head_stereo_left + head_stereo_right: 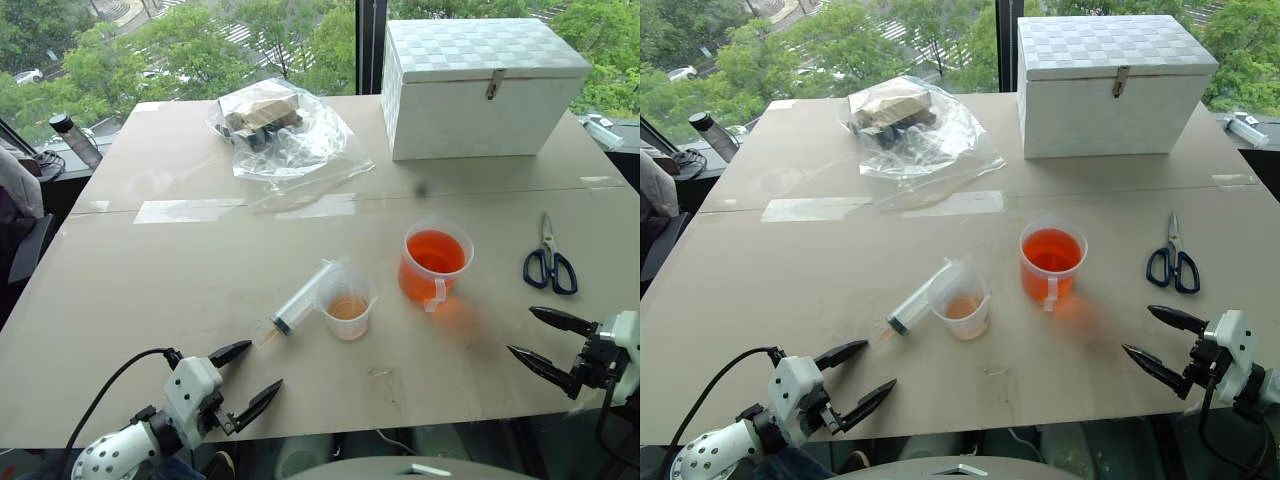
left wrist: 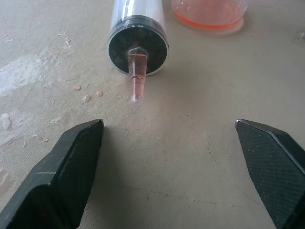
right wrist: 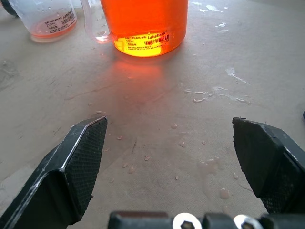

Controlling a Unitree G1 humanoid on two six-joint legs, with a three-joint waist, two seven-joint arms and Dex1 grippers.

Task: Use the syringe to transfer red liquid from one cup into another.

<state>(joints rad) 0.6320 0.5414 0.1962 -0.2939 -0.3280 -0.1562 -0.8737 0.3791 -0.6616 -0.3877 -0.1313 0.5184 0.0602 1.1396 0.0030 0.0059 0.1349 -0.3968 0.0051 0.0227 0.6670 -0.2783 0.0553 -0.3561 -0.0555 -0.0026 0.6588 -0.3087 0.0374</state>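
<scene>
- Near the middle of the table point(image 1: 150, 300), the syringe point(image 1: 303, 297) lies flat, its tip pointing at the near edge, a few pale drops beside the tip.
- Touching or just beside its barrel stands the small cup point(image 1: 347, 309), a shallow layer of red liquid point(image 1: 347, 307) in it.
- Close by, to the right, the handled beaker point(image 1: 434, 264) holds much more orange-red liquid.
- Just short of the syringe's tip, the left gripper point(image 1: 247, 380) hangs spread wide, holding nothing.
- Right of the beaker, the right gripper point(image 1: 539, 343) is likewise spread and empty.
- Farther out: scissors point(image 1: 549, 262), a white box point(image 1: 480, 88), a plastic bag point(image 1: 282, 130).
</scene>
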